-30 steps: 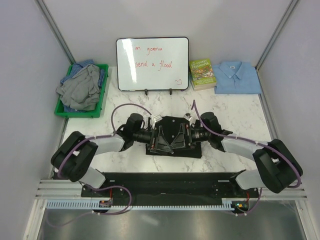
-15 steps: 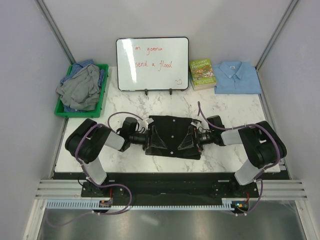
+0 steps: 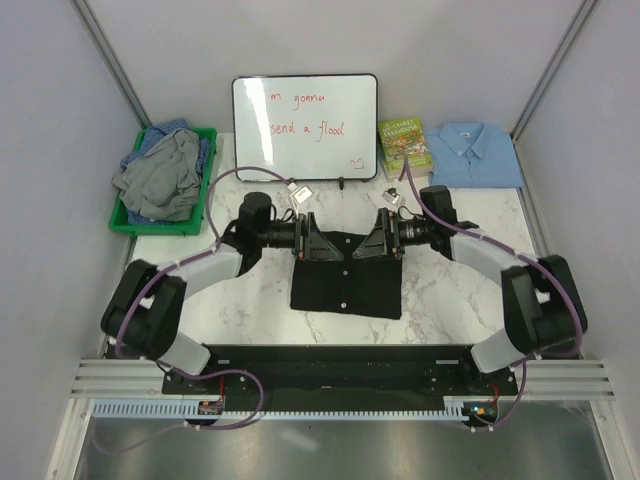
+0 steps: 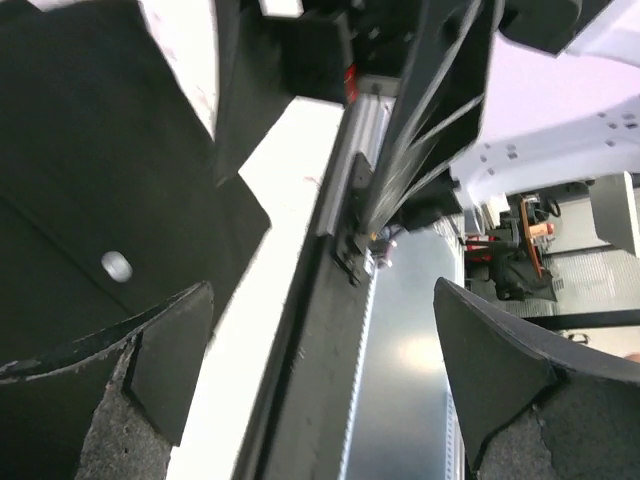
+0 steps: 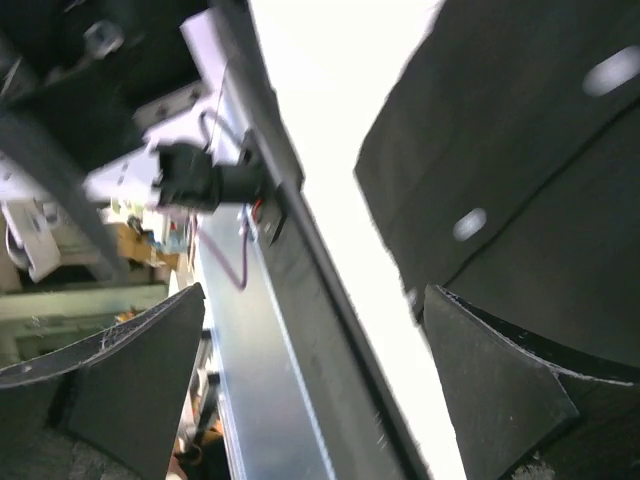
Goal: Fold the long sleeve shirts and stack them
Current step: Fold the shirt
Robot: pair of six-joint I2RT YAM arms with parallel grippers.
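A folded black shirt (image 3: pixel 345 285) with small pale buttons lies flat at the table's middle. My left gripper (image 3: pixel 320 243) and right gripper (image 3: pixel 373 243) face each other over its far edge, both open and empty. In the left wrist view the black shirt (image 4: pixel 80 150) lies up left, outside the wide-apart jaws of the left gripper (image 4: pixel 320 370). In the right wrist view the shirt (image 5: pixel 540 150) lies to the right of the right gripper (image 5: pixel 315 385). A folded light blue shirt (image 3: pixel 476 155) lies at the back right. Grey and blue shirts (image 3: pixel 160 175) are heaped in a green bin.
The green bin (image 3: pixel 205 190) stands at the back left. A whiteboard (image 3: pixel 305 127) stands upright at the back middle, with a green-covered book (image 3: pixel 404 147) beside it. A black rail (image 3: pixel 340 365) runs along the table's near edge.
Both grippers have moved from the shirt's left and right sides up to its far edge. The black shirt lies as before.
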